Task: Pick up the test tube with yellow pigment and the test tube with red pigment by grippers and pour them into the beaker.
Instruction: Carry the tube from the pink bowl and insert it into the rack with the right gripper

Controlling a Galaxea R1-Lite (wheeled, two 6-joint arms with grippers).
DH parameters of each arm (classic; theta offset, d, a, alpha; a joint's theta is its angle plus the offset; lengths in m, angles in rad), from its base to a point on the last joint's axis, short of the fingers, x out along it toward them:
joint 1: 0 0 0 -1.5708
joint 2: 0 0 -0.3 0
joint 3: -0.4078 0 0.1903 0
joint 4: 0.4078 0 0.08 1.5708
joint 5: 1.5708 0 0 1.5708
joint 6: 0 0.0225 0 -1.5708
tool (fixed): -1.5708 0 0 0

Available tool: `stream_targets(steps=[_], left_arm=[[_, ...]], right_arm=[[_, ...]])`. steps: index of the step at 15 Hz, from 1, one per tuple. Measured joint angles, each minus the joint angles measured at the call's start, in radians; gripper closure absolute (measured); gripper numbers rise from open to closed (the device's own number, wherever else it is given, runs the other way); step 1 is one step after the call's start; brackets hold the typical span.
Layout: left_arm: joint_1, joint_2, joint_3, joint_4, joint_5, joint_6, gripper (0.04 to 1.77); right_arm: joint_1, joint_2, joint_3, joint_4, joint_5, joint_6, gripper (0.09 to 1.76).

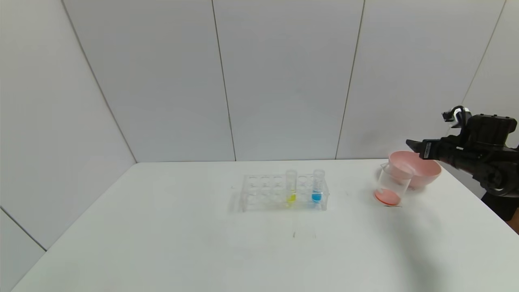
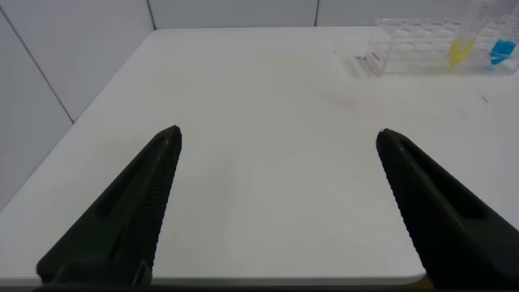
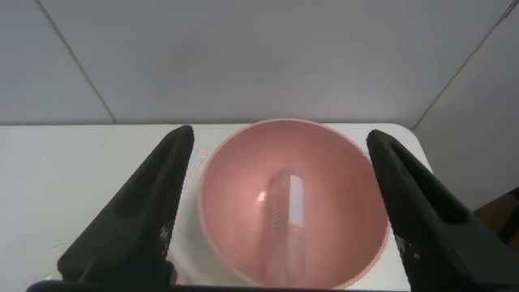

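The test tube with yellow pigment stands upright in a clear rack at the table's middle; it also shows far off in the left wrist view. The beaker stands at the right with orange-red liquid at its bottom. My right gripper is open and empty, above the pink bowl. In the right wrist view the right gripper is spread over the bowl, where a clear tube lies with no colour showing. My left gripper is open and empty over the table's near left.
A tube with blue liquid stands in the rack right of the yellow one. The pink bowl sits just behind the beaker, near the table's far right edge. The white table ends at grey wall panels behind.
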Motion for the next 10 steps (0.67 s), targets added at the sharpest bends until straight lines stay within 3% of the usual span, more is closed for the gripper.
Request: stream_targets(steps=[4, 7, 10], left_arm=[[0.000, 0.000, 0.000, 0.000, 0.000, 0.000, 0.09], [0.000, 0.000, 0.000, 0.000, 0.000, 0.000, 0.09], [0.000, 0.000, 0.000, 0.000, 0.000, 0.000, 0.09]], right_arm=[[0.087, -0.143, 0.074, 0.100, -0.056, 0.036, 0.25], [0.178, -0.280, 0.237, 0.114, -0.087, 0.066, 0.22], [0.319, -0.411, 0.397, 0.117, -0.188, 0.104, 0.19]])
